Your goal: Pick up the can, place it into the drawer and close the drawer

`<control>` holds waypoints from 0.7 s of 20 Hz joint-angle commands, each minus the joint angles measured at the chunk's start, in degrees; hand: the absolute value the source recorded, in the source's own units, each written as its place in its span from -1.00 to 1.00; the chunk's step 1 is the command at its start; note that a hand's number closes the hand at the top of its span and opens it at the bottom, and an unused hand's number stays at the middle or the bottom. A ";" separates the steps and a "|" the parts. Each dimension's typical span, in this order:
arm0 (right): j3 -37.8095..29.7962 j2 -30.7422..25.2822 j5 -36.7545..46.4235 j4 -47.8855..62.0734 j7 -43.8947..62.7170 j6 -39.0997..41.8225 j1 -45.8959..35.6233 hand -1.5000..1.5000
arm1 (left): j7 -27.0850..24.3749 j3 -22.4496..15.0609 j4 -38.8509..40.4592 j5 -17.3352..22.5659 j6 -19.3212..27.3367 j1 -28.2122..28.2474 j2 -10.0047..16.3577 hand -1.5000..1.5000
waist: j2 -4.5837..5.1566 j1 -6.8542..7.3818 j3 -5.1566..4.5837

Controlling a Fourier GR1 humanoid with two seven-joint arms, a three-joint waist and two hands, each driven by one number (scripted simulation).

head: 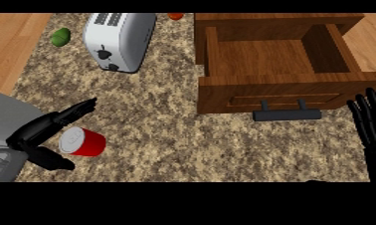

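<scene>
Can point(88, 143) upright on the speckled counter point(169, 144), lower left of the view. Red body, silver end turned up. It is well apart from the drawer point(220, 94).

Left hand point(35, 130) is at the can. The fingers point(79, 108) run straight out above it, towards the upper right, and the thumb point(50, 161) reaches out below it. The can sits in the gap between them. The hand is spread, not wrapped round the can (cannot tell whether any part touches it).

Right hand point(364, 119) rests at the right edge of the view, fingers straight and pointing up, just beside the drawer's front right corner.

The drawer is wooden and pulled open, in the upper right of the view. Its inside is bare wood. A dark bar handle point(287, 115) sits on its front panel, towards the near side.

Other items: a silver toaster point(117, 40) at upper left; a small green object point(61, 36) to its left, at the counter's edge; a small orange-red object point(175, 16) at the top, between the toaster and the drawer (too small to identify).
</scene>
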 commanded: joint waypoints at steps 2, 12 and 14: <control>0.31 0.70 0.60 -1.31 -0.50 -0.34 0.99 -1.00 | -11.69 -3.15 5.79 -0.61 -9.58 -3.06 1.36 -1.00 | -0.12 -0.10 0.05; 0.65 0.70 0.84 -1.91 1.77 -0.65 0.05 -1.00 | -17.02 -8.64 13.28 -1.61 -4.08 -5.76 -0.97 -1.00 | -0.06 0.34 0.06; -0.27 -0.33 -0.90 -3.98 3.84 0.12 0.54 -1.00 | -17.00 -9.37 15.43 -1.73 -3.86 -8.30 -1.55 -1.00 | 0.03 -0.26 0.02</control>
